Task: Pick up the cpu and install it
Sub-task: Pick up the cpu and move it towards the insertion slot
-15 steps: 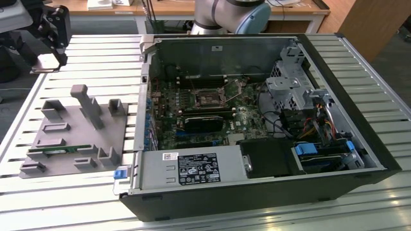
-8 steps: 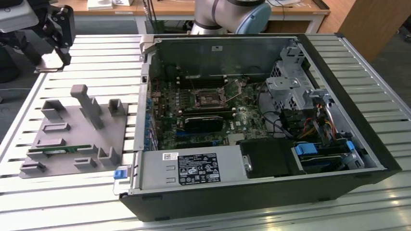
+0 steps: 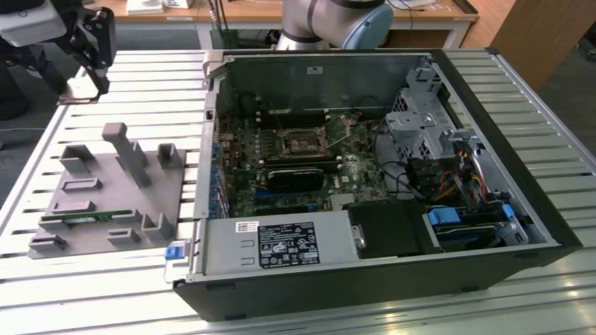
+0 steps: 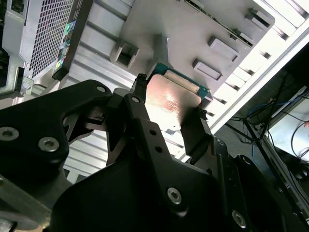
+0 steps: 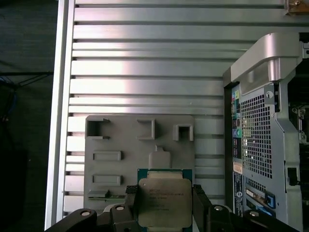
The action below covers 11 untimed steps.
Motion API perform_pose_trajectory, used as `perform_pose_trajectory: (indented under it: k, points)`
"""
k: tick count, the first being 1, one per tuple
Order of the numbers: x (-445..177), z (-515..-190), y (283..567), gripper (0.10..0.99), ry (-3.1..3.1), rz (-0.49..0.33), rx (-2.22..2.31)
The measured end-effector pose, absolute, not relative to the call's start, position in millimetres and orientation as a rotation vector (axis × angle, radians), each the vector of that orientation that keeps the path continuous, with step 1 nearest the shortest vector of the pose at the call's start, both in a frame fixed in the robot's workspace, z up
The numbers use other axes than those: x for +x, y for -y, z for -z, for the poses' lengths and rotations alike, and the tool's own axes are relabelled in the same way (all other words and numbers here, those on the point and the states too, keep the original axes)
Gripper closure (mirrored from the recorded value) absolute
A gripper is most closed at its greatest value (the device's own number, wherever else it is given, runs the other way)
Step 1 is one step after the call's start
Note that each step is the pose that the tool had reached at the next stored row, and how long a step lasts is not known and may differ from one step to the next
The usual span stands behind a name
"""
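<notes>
The cpu (image 5: 164,202), a flat square chip with a shiny silver top and a thin green rim, sits clamped between my gripper's (image 5: 165,207) two black fingers (image 5: 200,205). In the second wrist view the cpu (image 4: 171,99) hangs in the gripper (image 4: 169,116) above the grey fixture plate (image 4: 193,29). The exterior view has the gripper (image 3: 93,70) high over the table's far corner at that view's left, with the cpu (image 3: 79,98) at its fingertips. The motherboard's open socket (image 3: 303,142) lies inside the open computer case (image 3: 373,230), well off toward that view's right.
The grey fixture plate (image 3: 102,209) with raised holders lies beside the case and holds a green memory stick (image 3: 88,218). A black ribbed block (image 3: 298,178) sits on the motherboard below the socket. The case's perforated rear panel (image 5: 256,130) is close by. The arm's base (image 3: 336,21) stands behind the case.
</notes>
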<state>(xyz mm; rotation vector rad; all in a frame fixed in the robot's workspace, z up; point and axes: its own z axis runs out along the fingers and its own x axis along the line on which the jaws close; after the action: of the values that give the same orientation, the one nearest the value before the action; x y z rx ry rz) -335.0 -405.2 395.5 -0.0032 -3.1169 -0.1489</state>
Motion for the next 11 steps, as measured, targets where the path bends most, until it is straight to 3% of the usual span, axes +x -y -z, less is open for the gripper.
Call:
perform_pose_trajectory:
  k: [11]
  points:
    - [-323,-395,403,0.549,3.117,0.149,-0.003]
